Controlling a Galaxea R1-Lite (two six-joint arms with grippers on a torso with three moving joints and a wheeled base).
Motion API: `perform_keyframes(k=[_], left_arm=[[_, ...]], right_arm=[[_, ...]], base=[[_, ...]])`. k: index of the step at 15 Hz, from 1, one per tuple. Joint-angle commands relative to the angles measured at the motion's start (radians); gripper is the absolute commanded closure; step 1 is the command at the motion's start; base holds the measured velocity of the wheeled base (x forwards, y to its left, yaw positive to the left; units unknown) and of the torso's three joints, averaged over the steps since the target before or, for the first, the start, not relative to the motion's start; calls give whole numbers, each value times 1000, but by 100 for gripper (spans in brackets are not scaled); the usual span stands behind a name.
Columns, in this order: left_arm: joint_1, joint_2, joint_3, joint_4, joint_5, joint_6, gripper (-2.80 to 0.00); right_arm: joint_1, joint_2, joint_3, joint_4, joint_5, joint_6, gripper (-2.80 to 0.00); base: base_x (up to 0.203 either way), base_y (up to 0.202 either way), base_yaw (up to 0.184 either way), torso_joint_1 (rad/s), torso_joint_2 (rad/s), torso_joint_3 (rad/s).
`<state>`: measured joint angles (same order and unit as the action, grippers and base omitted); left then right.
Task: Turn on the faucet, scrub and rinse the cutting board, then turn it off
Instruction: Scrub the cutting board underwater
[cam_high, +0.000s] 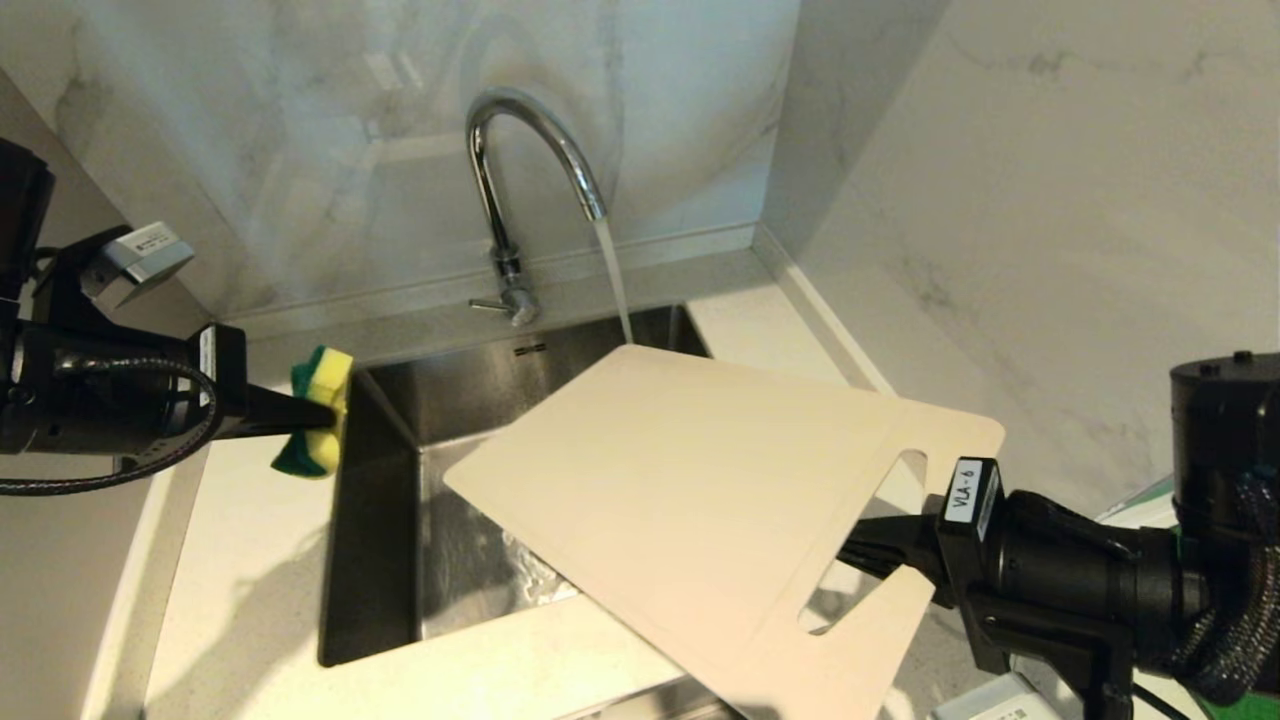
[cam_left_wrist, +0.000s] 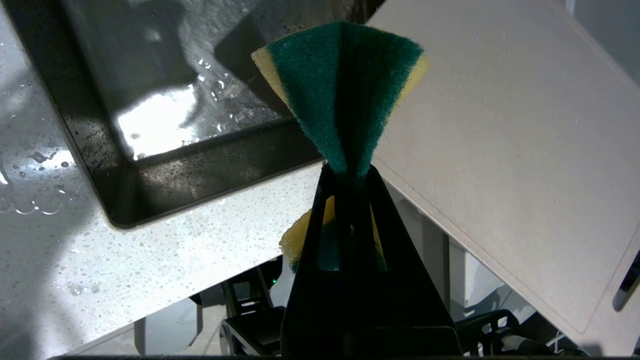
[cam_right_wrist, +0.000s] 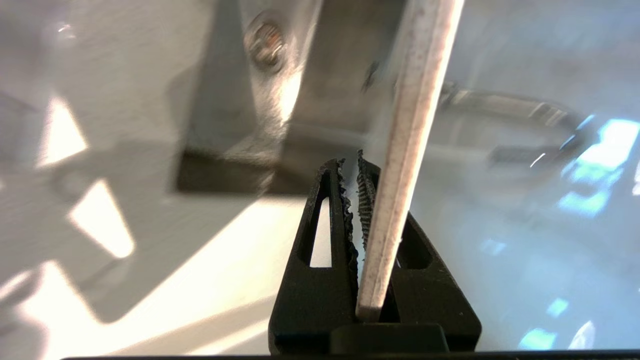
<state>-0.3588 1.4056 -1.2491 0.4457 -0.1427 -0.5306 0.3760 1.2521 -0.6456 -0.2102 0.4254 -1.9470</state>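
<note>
The right gripper (cam_high: 870, 550) is clamped on the cutting board (cam_high: 700, 500) at the strip beside its handle slot, holding the board tilted over the sink (cam_high: 380, 560) with its far corner just under the stream from the faucet (cam_high: 530, 130), which is running. The right wrist view shows the board edge-on, nipped between the serrated pads near their base. The left gripper (cam_high: 318, 418) is pressed tight on a yellow-and-green sponge (cam_high: 320, 410), squeezing it at the middle so both ends flare; it hangs over the counter (cam_high: 240, 560) at the sink's left rim, apart from the board. To scrub well, I judge the sponge's green face should meet the board flat and push toward the held end, so the thin plastic does not pivot or slip in the pinch, while the board stays sloped to drain into the basin. The only legible writing is a white tag on the right wrist reading "VLA-6".
</note>
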Motion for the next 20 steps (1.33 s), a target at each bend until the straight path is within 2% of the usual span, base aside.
perform_keyframes(k=[1,5,7,10,14,20], left_arm=[[1,0,4,2,-2,-2,0],[-3,7,45,1,-5,1,0],[0,19,43,1,-2,3,0],[22,43,43,1,2,6,0],[60,81,41,-1,-2,24,0],[60,90,51,-27,-5,46,0]], right_arm=[[-11,-81,75,-18,-16,15,0],[-43,-189,154,-23,-117,119,0],[-51,-191,160,-24,-137,119,0],[-51,-221,193,-23,-220,121,0],[-51,-235,234,-21,-254,134,0],[-105,-240,254,-19,-302,161,0]], base=[[0,0,0,0,0,0],[0,0,0,0,0,0],[0,0,0,0,0,0],[0,0,0,0,0,0],[0,0,0,0,0,0],[0,0,0,0,0,0]])
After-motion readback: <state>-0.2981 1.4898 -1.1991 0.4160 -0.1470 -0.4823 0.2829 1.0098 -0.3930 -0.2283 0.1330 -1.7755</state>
